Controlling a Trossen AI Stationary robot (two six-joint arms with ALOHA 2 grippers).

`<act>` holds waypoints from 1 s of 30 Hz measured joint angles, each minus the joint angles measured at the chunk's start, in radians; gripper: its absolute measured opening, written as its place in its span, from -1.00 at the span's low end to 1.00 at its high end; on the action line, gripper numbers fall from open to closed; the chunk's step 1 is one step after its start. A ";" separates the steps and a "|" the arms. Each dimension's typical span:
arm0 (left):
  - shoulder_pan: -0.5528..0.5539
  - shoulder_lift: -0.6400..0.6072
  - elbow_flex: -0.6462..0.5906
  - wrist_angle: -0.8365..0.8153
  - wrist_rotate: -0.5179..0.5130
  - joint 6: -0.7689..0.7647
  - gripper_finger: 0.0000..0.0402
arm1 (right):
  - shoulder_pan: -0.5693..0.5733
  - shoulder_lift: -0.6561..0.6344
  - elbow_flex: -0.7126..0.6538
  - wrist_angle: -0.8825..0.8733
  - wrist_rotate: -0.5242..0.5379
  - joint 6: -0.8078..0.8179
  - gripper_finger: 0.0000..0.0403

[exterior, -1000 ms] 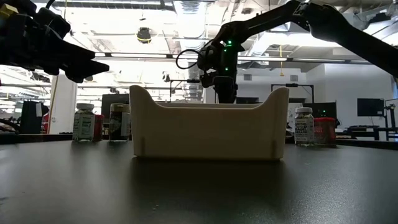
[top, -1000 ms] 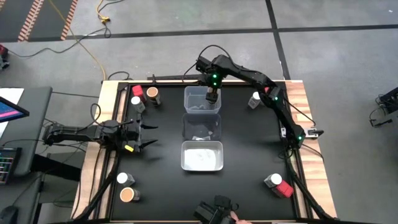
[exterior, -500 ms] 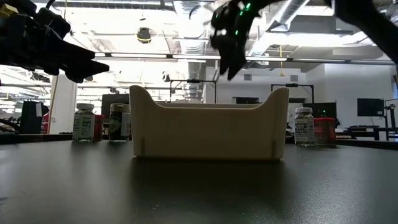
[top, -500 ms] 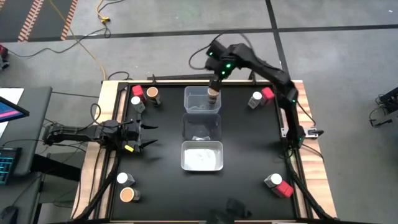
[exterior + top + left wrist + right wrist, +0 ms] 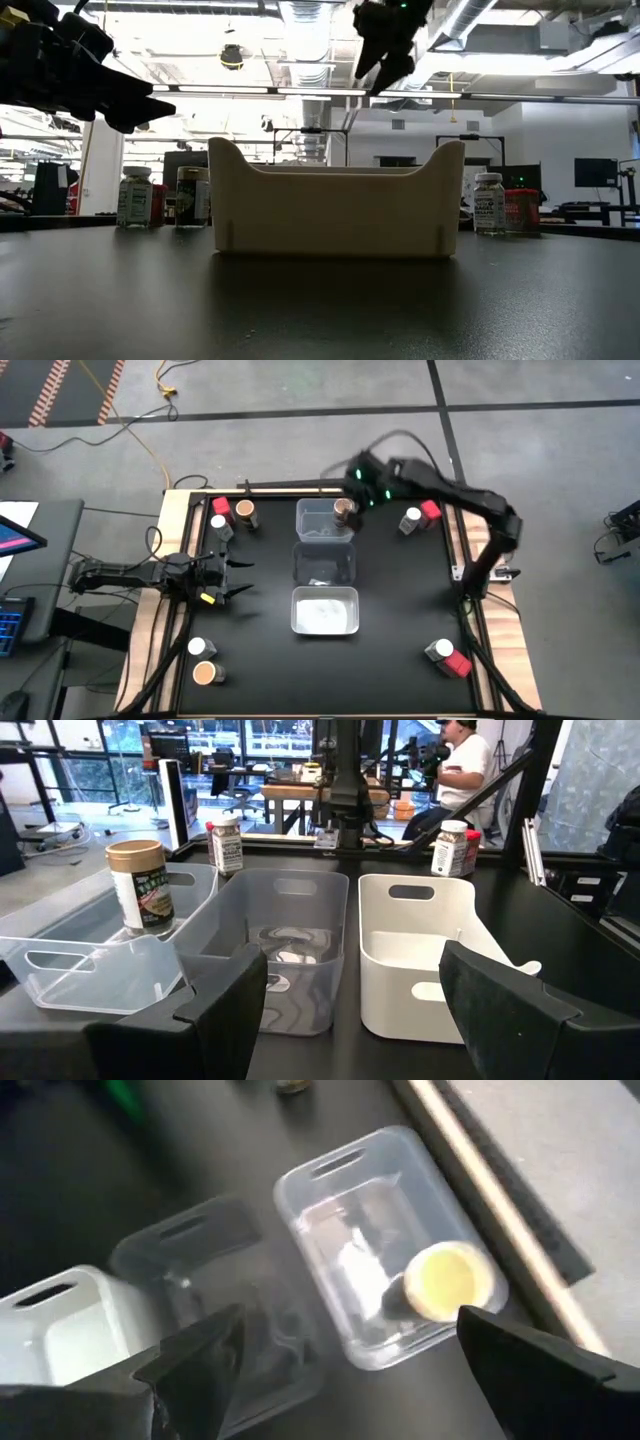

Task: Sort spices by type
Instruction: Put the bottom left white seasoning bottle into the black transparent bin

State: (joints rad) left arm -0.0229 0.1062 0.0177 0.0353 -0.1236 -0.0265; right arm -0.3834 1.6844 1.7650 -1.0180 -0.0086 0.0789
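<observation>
A tan-topped spice jar point(image 5: 343, 508) point(image 5: 445, 1280) point(image 5: 140, 880) stands upright on the floor of the far clear bin point(image 5: 312, 528). My right gripper point(image 5: 352, 480) point(image 5: 378, 70) point(image 5: 350, 1380) hangs open high above that bin's far right corner, holding nothing. My left gripper point(image 5: 236, 576) point(image 5: 355, 1010) stays level and open at the table's left, facing the bins. Other spice jars stand on the table in small groups: red, white and tan tops point(image 5: 230, 513) far left, white and red tops point(image 5: 421, 514) far right.
A second clear bin point(image 5: 325, 563) and a white bin point(image 5: 325, 610) line up toward the near edge. White- and tan-topped jars point(image 5: 202, 660) stand near left, white- and red-topped jars point(image 5: 449, 657) near right. A person sits beyond the table point(image 5: 465, 765).
My right gripper has risen out of the far clear bin and swung up toward the table's far right, tipping less steeply downward. The tan-topped jar stays standing in the bin.
</observation>
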 joint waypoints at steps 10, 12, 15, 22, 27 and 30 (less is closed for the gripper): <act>0.000 0.000 0.000 0.002 -0.024 -0.295 0.42 | 0.270 -0.320 -0.427 0.102 0.206 0.342 0.93; 0.000 0.000 0.000 0.001 -0.027 -0.312 0.42 | 0.329 -0.371 -0.472 0.094 0.220 0.416 0.93; 0.000 0.000 0.000 0.007 -0.035 -0.267 0.42 | 0.396 -0.426 -0.527 0.038 0.224 0.494 0.93; -0.001 0.004 0.001 0.020 -0.069 -0.261 0.42 | 0.494 -0.436 -0.590 -0.017 0.331 0.480 0.93; -0.001 0.060 0.090 -0.154 -0.078 -0.263 0.39 | 0.602 -0.479 -0.720 0.126 0.555 0.447 0.93; -0.001 0.121 0.171 -0.247 -0.085 -0.259 0.36 | 0.644 -0.515 -0.799 0.188 0.562 0.462 0.93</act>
State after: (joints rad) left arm -0.0242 0.2268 0.1892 -0.2121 -0.2083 -0.2854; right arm 0.2602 1.1692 0.9665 -0.8296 0.5533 0.5410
